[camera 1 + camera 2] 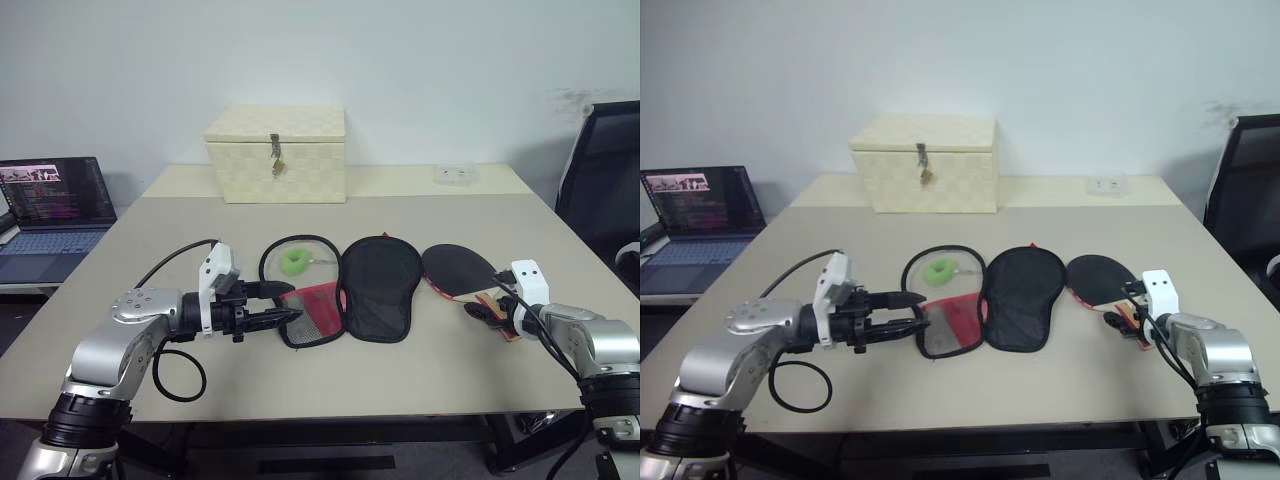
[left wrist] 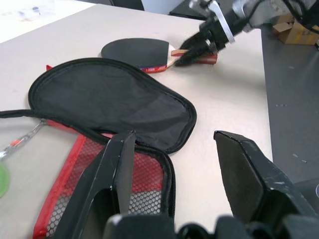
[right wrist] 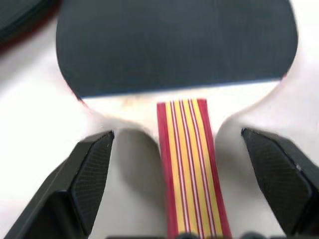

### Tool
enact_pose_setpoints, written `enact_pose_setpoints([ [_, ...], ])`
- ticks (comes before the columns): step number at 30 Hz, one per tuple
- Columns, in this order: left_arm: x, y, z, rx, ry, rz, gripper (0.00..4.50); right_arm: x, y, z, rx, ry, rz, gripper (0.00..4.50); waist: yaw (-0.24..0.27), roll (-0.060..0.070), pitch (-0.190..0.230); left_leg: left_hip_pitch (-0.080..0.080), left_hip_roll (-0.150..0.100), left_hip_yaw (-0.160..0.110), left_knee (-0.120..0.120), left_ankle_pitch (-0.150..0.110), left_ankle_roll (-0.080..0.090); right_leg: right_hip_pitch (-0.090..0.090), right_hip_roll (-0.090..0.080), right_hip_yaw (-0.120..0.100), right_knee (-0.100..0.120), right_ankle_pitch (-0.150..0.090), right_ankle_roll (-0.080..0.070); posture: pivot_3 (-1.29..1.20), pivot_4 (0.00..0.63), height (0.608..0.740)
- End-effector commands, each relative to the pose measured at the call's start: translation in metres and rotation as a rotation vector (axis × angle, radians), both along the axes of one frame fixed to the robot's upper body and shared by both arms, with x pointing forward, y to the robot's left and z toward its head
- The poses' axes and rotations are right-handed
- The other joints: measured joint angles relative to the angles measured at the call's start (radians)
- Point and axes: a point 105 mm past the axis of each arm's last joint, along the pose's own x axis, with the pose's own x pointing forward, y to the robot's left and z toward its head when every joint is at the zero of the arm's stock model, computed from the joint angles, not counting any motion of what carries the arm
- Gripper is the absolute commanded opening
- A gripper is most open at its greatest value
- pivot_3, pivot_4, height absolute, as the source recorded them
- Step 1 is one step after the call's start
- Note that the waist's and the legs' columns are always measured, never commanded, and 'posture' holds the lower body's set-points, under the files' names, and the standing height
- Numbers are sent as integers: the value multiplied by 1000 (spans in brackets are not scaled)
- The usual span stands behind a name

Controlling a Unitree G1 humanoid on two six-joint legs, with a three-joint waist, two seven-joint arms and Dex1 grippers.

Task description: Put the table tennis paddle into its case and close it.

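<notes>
While the table point(image 1: 440, 370) runs bare along its near edge in front of me, I have open surface between my two arms and more behind the case, up to the cream woven box point(image 1: 277, 153) standing latched near the far edge. A laptop point(image 1: 50, 215) sits off the table's left side and a dark chair point(image 1: 600, 170) off its right.

My case point(image 1: 345, 290) lies unzipped at the middle of the table, its black flap point(image 1: 378, 287) folded out flat to the right, the red mesh-lined half point(image 1: 312, 312) to the left. A green ring point(image 1: 293, 262) rests inside the zip outline at the round end.

My left gripper point(image 1: 285, 304) points right at the mesh half, fingers part-way apart, one finger point(image 2: 117, 169) over the red rim, gripping nothing that I can see.

My table tennis paddle point(image 1: 462, 270) lies flat just right of the flap, black face toward the case, striped handle toward my right gripper point(image 3: 187, 174). That one stands wide, a finger point(image 3: 92, 174) on either side of the handle, clear of it, nothing clamped.
</notes>
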Motion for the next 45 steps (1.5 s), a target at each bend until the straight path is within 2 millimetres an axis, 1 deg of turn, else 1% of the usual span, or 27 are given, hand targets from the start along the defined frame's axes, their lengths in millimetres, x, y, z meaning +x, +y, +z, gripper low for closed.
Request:
enact_pose_setpoints([
  [1,-4,-2,10,0,-49,-14,2737,-4,-13,1,-32,7,-25,4486,1,0,0,0,0,0,0,0,0,0,0,0,0,0,0,0,150,740],
  [6,-3,-2,9,-1,-49,-9,2737,-1,-14,-1,-38,4,-48,4486,6,0,0,0,0,0,0,0,0,0,0,0,0,0,0,0,150,740],
  [7,-2,-2,9,-2,-50,-9,2737,0,-15,-1,-44,1,-63,4120,6,0,0,0,0,0,0,0,0,0,0,0,0,0,0,0,150,740],
  [8,-2,-2,9,-2,-51,-9,2737,1,-15,-2,-49,-1,-74,3909,6,0,0,0,0,0,0,0,0,0,0,0,1,0,0,0,150,740],
  [9,-2,-3,10,-3,-52,-9,2737,2,-17,-2,-52,-3,-96,3600,6,0,0,0,0,0,1,0,0,0,0,0,1,0,0,0,150,740],
  [14,-1,-4,10,-5,-58,-9,2737,3,-23,5,-52,-16,-220,1810,6,0,0,1,0,0,1,0,0,0,0,0,3,0,0,0,150,740],
  [16,-1,-4,9,-6,-57,-8,2737,3,-25,9,-52,-25,-251,1216,7,0,0,1,0,0,1,0,0,0,0,0,4,0,0,0,150,740],
  [17,-1,-4,9,-6,-57,-8,2737,2,-25,11,-50,-29,-262,1063,8,0,0,1,0,0,2,0,0,0,0,0,4,0,0,0,150,740],
  [24,0,-6,8,-11,-57,-5,2737,1,-17,19,-7,-47,-323,1063,11,0,0,1,0,0,2,0,0,0,0,0,5,0,-1,0,150,740],
  [26,1,-5,8,-15,-58,2,2737,0,-7,28,18,-74,-321,1063,11,0,0,1,0,-1,1,0,0,0,0,0,5,0,-1,0,150,740],
  [27,1,-4,9,-18,-58,8,2737,0,2,36,28,-95,-308,1063,10,0,0,1,0,-1,1,0,0,0,0,0,5,0,-1,0,150,740],
  [30,0,3,10,-26,-59,30,2737,-4,35,60,50,-160,-234,1063,8,0,0,0,0,-1,1,0,0,-1,0,0,6,0,-1,0,150,740],
  [32,-1,7,11,-28,-59,42,2737,-10,56,73,67,-190,-190,1063,0,1,0,0,1,0,1,0,0,-2,0,1,6,0,-1,0,150,740],
  [33,-1,8,11,-28,-59,45,2737,-12,62,76,71,-197,-181,1063,-4,1,0,0,1,0,0,0,0,-2,0,1,6,0,-2,0,150,740],
  [35,-2,11,11,-28,-59,55,2737,-18,86,85,105,-216,-137,1063,-6,1,0,1,1,-1,0,0,0,-2,0,1,6,0,-2,0,150,740],
  [36,-2,12,11,-28,-59,58,2737,-20,95,87,120,-220,-124,1063,-7,1,0,1,1,-1,0,0,0,-2,-1,0,6,-1,-2,0,150,740],
  [37,-3,13,11,-29,-60,63,2737,-21,109,90,151,-220,-97,1063,-8,1,0,1,1,-1,0,0,0,-2,-1,0,6,-1,-2,0,150,740],
  [39,-3,15,11,-30,-61,69,2737,-23,130,91,194,-212,-58,1063,-9,1,0,1,1,-2,0,0,0,-2,0,0,7,-1,-3,0,150,740],
  [40,-3,15,12,-32,-62,72,2737,-23,141,88,217,-198,-45,1063,-9,1,0,1,1,-2,0,0,0,-2,-1,0,7,-1,-3,0,150,740],
  [45,-4,14,12,-34,-64,79,2737,-14,175,73,299,-151,-35,1063,-10,1,0,0,2,-2,0,0,0,-2,-1,-1,7,-1,-3,0,150,740],
])
